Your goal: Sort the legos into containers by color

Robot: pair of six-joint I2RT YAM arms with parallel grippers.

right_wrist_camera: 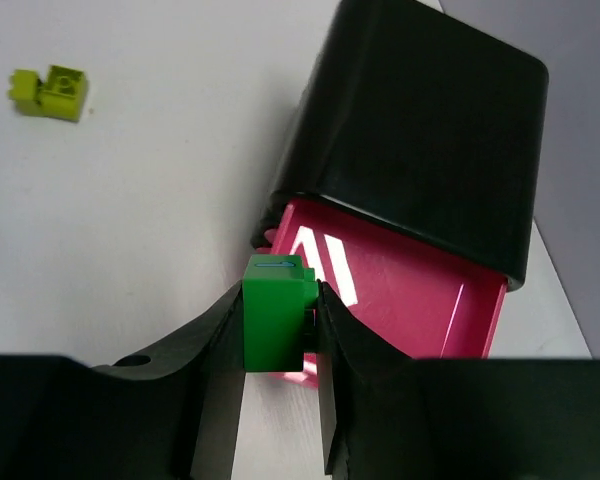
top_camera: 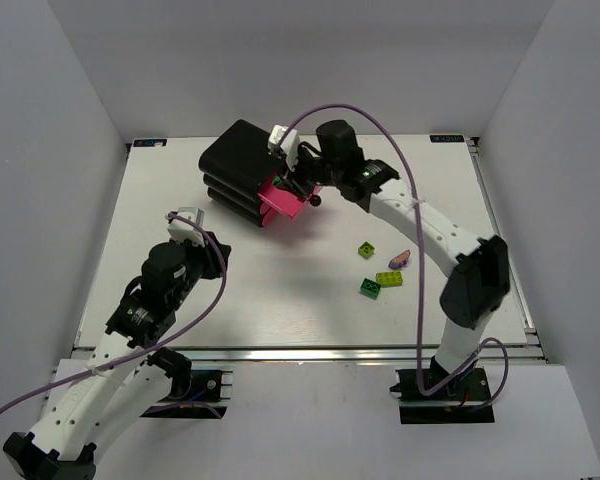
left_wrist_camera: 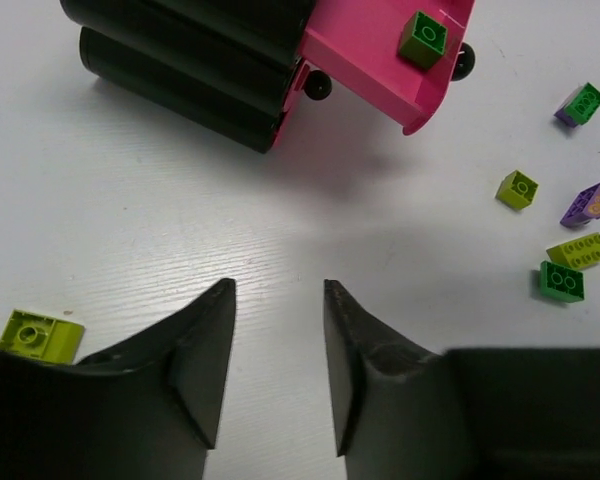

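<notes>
The black drawer unit [top_camera: 238,165] stands at the back with one pink drawer [top_camera: 283,199] pulled out. My right gripper [right_wrist_camera: 277,300] is shut on a dark green lego [right_wrist_camera: 272,310] and holds it over the drawer's [right_wrist_camera: 400,290] inner end. A green lego [left_wrist_camera: 423,38] lies in the drawer [left_wrist_camera: 365,50]. My left gripper [left_wrist_camera: 277,290] is open and empty above bare table, short of the unit [left_wrist_camera: 180,60]. Loose legos lie right of centre: yellow-green [top_camera: 366,250], purple [top_camera: 400,258], yellow-green [top_camera: 388,278] and dark green [top_camera: 369,288].
A yellow-green brick [left_wrist_camera: 40,335] lies by my left finger and also shows in the right wrist view [right_wrist_camera: 50,92]. A green-on-purple brick [left_wrist_camera: 580,103] lies right of the drawer. Dark knobs [left_wrist_camera: 317,85] stick out of the drawer fronts. White walls surround the table [top_camera: 280,300].
</notes>
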